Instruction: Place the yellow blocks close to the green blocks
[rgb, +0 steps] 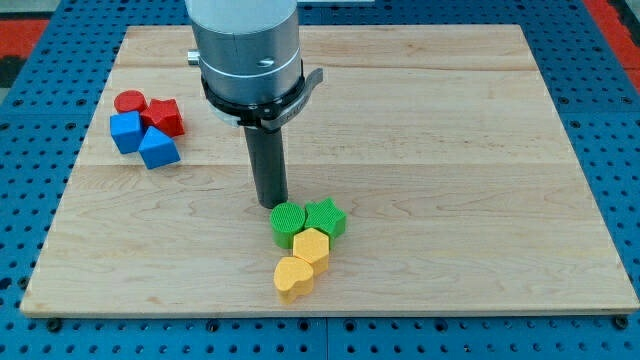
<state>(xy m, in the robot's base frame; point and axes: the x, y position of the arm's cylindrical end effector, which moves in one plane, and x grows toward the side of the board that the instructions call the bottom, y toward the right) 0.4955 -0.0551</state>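
On wooden board (480, 150), my tip (271, 204) touches green cylinder (288, 223).

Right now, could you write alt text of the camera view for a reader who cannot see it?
My tip rests on a wooden board just above a green cylinder and green star, with two yellow blocks touching below them. Two red and two blue blocks cluster at the view's left.

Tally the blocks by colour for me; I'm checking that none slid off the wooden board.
Red: 2, the red round block and the red angular block
Blue: 2, and
Green: 2, the green round block and the green star-shaped block
Yellow: 2, and
Total: 8
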